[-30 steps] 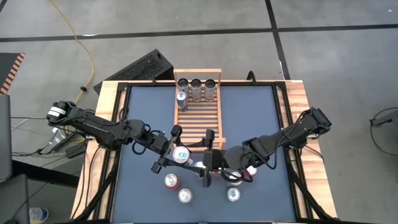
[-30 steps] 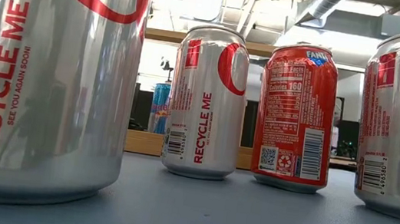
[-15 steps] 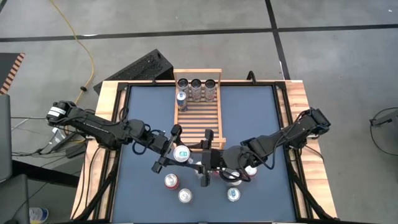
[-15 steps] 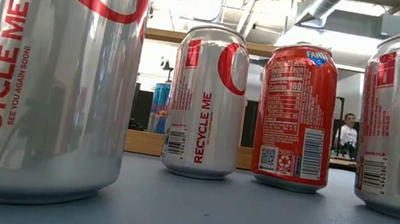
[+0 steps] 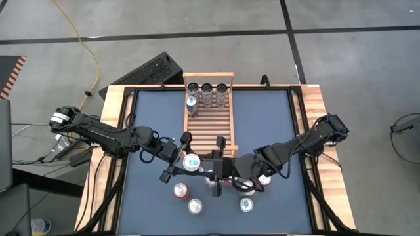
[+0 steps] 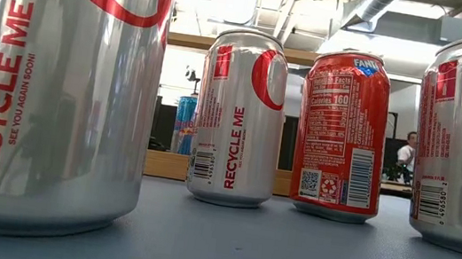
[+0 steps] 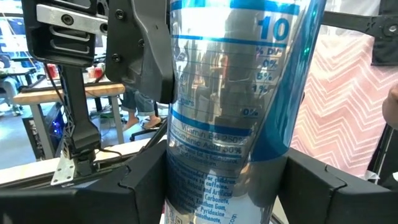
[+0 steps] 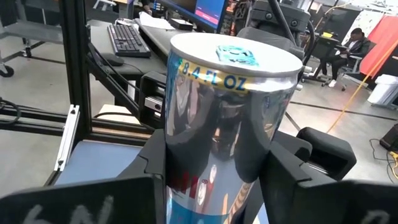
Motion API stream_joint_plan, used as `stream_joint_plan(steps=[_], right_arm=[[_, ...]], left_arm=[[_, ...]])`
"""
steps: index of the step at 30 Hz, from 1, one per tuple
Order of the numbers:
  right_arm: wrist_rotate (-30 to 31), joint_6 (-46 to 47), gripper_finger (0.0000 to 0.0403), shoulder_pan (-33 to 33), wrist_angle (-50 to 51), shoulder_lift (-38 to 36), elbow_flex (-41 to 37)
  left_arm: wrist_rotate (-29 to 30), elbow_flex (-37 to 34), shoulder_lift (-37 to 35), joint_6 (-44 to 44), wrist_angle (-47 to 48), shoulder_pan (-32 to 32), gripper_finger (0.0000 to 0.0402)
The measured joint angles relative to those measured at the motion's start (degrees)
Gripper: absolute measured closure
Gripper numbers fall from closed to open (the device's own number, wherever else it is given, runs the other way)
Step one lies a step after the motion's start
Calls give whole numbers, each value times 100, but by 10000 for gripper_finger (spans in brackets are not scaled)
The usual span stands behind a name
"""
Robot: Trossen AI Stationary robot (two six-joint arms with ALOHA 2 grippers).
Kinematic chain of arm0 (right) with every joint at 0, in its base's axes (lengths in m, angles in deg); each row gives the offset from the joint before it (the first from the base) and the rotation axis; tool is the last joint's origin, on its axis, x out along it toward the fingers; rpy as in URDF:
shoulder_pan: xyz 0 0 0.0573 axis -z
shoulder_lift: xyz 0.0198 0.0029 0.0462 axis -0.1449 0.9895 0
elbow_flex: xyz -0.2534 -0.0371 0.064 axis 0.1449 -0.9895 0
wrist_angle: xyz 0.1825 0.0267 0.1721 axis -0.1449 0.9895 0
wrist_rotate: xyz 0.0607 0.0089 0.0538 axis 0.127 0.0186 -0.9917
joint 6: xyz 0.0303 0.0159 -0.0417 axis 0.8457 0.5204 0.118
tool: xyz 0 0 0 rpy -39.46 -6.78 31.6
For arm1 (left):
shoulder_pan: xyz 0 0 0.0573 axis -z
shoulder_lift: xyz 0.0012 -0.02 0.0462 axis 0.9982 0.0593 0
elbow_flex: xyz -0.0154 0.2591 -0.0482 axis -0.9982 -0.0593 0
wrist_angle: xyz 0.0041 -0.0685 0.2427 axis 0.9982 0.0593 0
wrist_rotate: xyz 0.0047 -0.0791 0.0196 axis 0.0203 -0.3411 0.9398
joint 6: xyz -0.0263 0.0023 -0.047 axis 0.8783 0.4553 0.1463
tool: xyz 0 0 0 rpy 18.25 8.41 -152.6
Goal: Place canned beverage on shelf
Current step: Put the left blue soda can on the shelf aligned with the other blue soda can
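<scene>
A slim blue-and-silver can [image 5: 191,162] hangs upright above the near middle of the table. My left gripper [image 5: 184,160] comes at it from the table's left and my right gripper [image 5: 202,169] from the right, and both are shut on it. The shelf [image 5: 209,128], a light-wood slatted rack, lies beyond it toward the far edge. Three cans [image 5: 207,89] stand in a row at the shelf's far end, and a blue can [image 5: 191,103] stands in front of them. My left gripper pinches the lower part of the can's wall [image 7: 186,180] between its two fingers, roughly level from the table's left. The can stands upright and clear of the table. My right gripper pinches the can's wall [image 8: 186,155] a little below the top rim, one finger on each side. It comes level from the table's right. Its finger [image 7: 140,50] sits higher on the can than my left fingers.
A red can [image 5: 180,191] and two silver cans [image 5: 195,206] [image 5: 246,204] stand on the table near the front edge, below the held can. In the low view they fill the foreground [image 6: 239,117]. A person [image 6: 406,157] sits in the room behind.
My right gripper's fingers have drawn together onto the can that my left gripper holds. Both arms and the can have kept their place.
</scene>
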Motion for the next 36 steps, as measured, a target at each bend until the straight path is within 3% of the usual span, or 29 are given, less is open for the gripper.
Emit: stream_joint_plan(steps=[8, 21, 28, 36], right_arm=[[-9, 7, 257, -21, 100, 15, -6], [207, 152, 257, -26, 318, 7, -4], [315, 294, 257, 15, 586, 4, -4], [275, 790, 257, 122, 1113, 4, -4]], left_arm=[[-107, 13, -269, 55, 685, -9, 122], [2304, 13, -1753, 256, 3356, -14, 109], [2397, 13, -2479, -91, 3090, 59, 109], [2785, 612, -2018, -800, 4001, 457, 109]])
